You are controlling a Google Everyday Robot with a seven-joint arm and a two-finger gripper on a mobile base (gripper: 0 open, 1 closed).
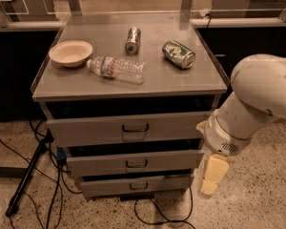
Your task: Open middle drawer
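The grey cabinet (128, 82) has three drawers. The middle drawer (136, 162) is the second one, a low grey front with a small dark loop handle (137, 164). Its front sits about flush with the other drawers. The top drawer (128, 128) is taller and the bottom drawer (136, 185) is a little narrower. My gripper (213, 175) hangs at the cabinet's right side, beside the right end of the middle drawer, pointing down. It is apart from the handle. The white arm (257, 99) fills the right of the view.
On the cabinet top lie a cream bowl (70, 53), a plastic water bottle (117, 69), a silver can (132, 40) and a green can (178, 54). A black stand leg (26, 175) and cables (157, 213) lie on the speckled floor at the cabinet's foot.
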